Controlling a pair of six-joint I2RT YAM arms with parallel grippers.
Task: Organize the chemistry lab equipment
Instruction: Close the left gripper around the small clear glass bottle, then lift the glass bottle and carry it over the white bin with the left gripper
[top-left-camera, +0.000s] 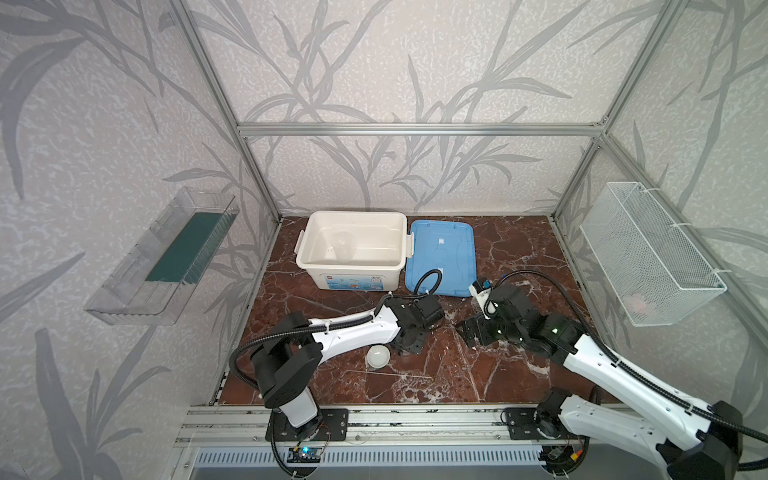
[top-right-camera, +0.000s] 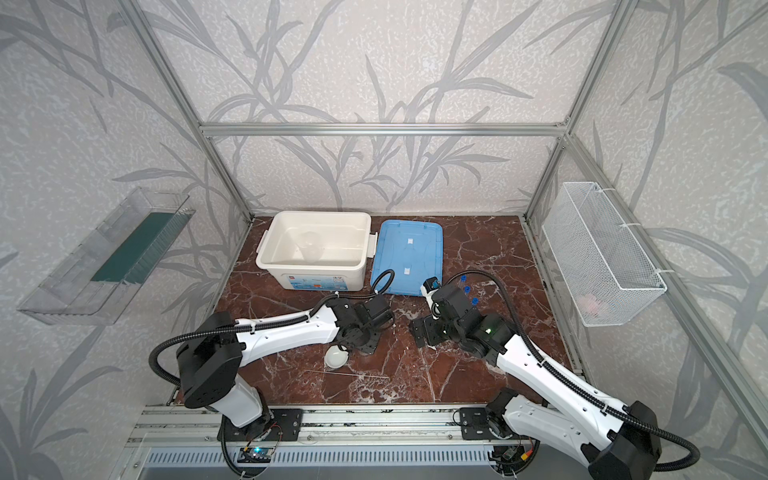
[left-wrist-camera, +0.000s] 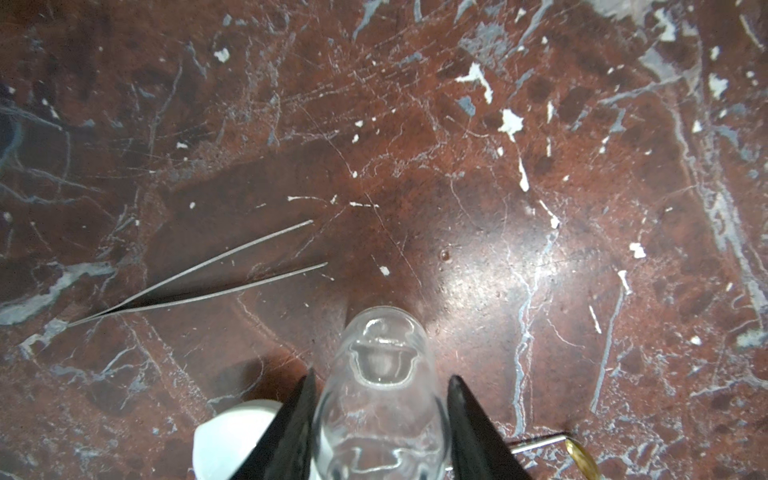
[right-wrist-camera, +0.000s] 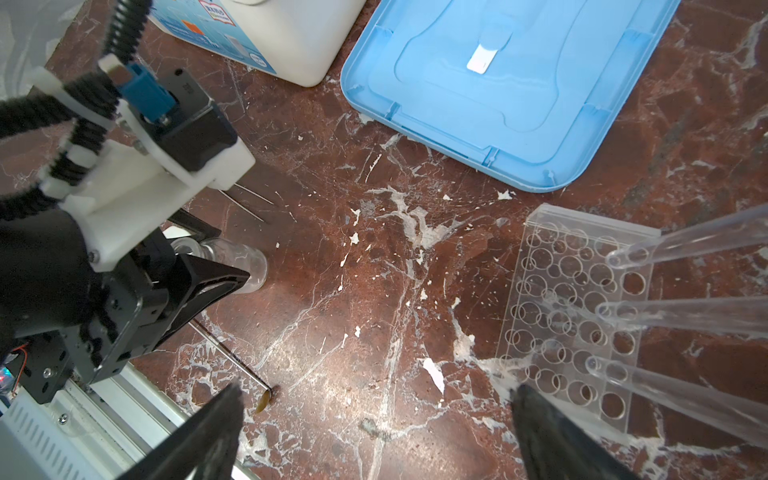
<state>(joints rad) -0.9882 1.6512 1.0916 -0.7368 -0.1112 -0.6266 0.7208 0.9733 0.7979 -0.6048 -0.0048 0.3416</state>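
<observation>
Low over the desk (left-wrist-camera: 498, 166), the left end effector (left-wrist-camera: 382, 374) is clamping the small clear jar (left-wrist-camera: 380, 415).
Smooth glass could be slipping and rolling into the small white round dish (left-wrist-camera: 232, 436) just beside it; the right end effector (right-wrist-camera: 376, 387) is hovering wide open near the clear holed rack (right-wrist-camera: 573, 291).

left arm (top-left-camera: 353, 330): stretched forward, low, wrist toward centre
left gripper (left-wrist-camera: 382, 376): jaws clamped on small clear jar (left-wrist-camera: 380, 353)
right arm (top-left-camera: 615, 370): stretched inward, low
right gripper (right-wrist-camera: 376, 388): jaws wide apart, empty
</observation>
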